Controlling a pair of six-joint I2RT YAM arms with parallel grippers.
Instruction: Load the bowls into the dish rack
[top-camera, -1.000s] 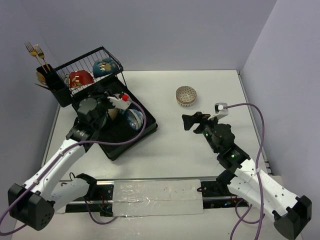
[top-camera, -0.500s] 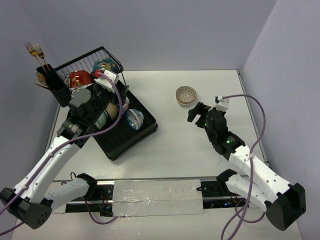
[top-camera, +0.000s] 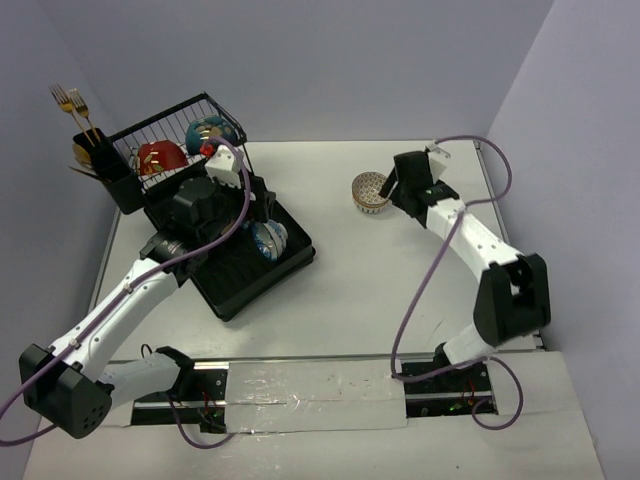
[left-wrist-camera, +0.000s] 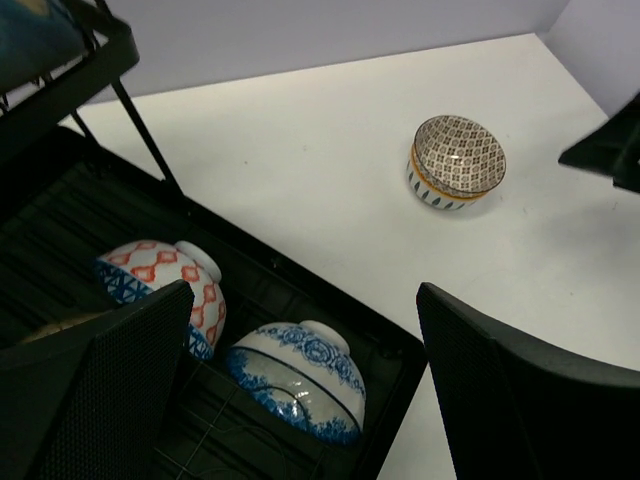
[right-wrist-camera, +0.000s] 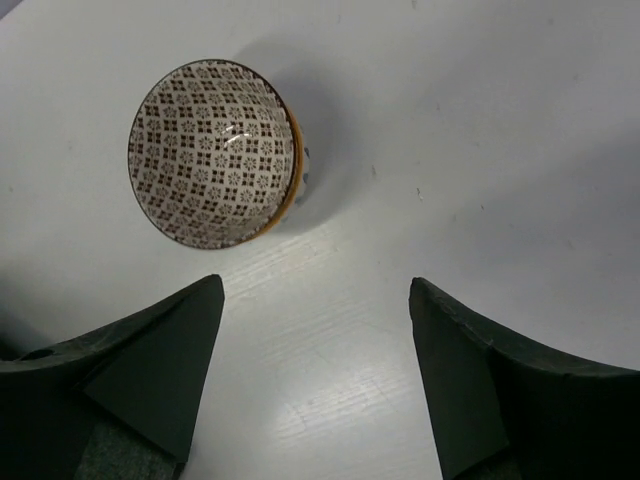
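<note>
Bowl with the brown lattice pattern sits upright on the table, well apart from the dish rack, off-centre ahead of the right gripper, spread and empty; closing from here may clip its rim and skid it; left gripper likewise spread, empty.

Glossy glazed patterned bowl, black metal wire dish rack, smooth matt white table
</note>
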